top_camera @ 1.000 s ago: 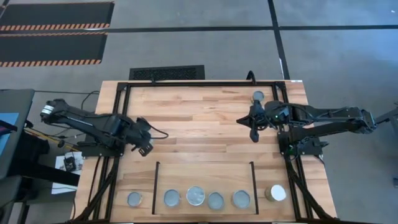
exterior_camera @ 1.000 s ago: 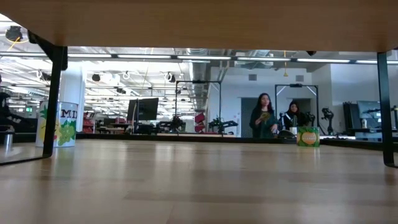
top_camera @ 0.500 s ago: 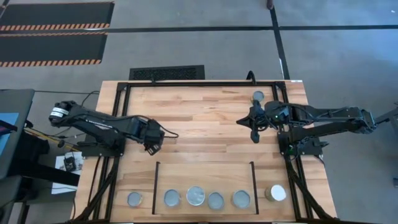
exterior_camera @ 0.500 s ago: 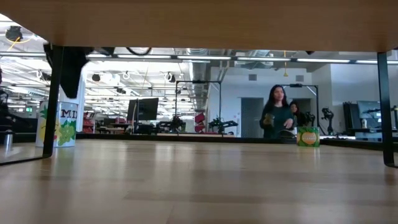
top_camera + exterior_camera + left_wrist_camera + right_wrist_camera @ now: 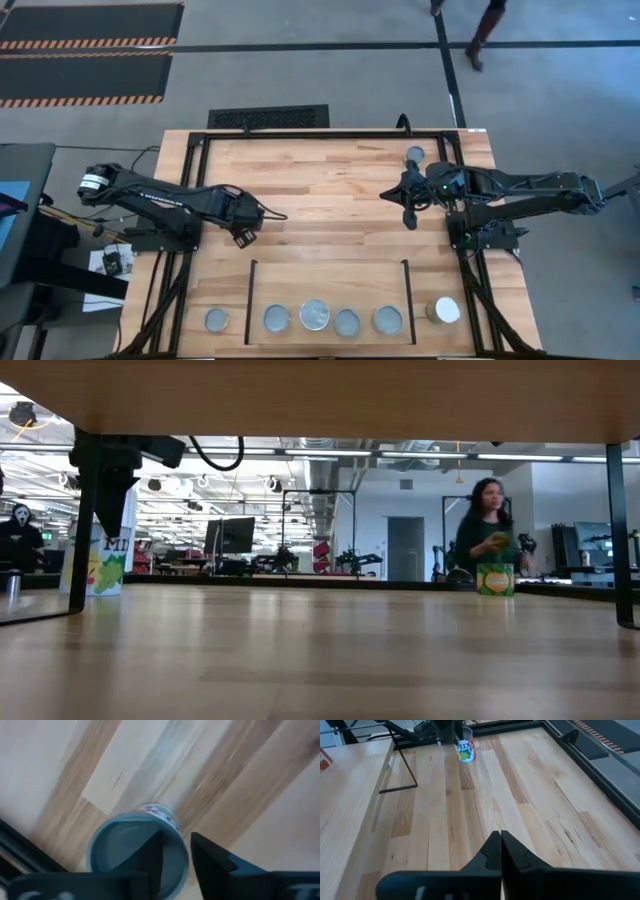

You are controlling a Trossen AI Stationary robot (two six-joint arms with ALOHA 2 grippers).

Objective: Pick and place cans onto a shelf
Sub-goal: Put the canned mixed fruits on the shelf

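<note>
Change: left claw [image 5: 243, 222] has moved inward over the desk [image 5: 330, 180], now directly above a can [image 5: 137, 847].
Left claw state: fingers slightly parted, straddling the can's rim, gripping nothing.
Right claw [image 5: 499, 851]: closed, empty, waiting.
Shelf [image 5: 330, 275]: four cans; two flank it.

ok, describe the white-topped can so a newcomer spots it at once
On the table, find the shelf, the plank section between two black bars that holds four grey-topped cans. Just outside its right bar stands the white-topped can. Only its top is bright white.
</note>
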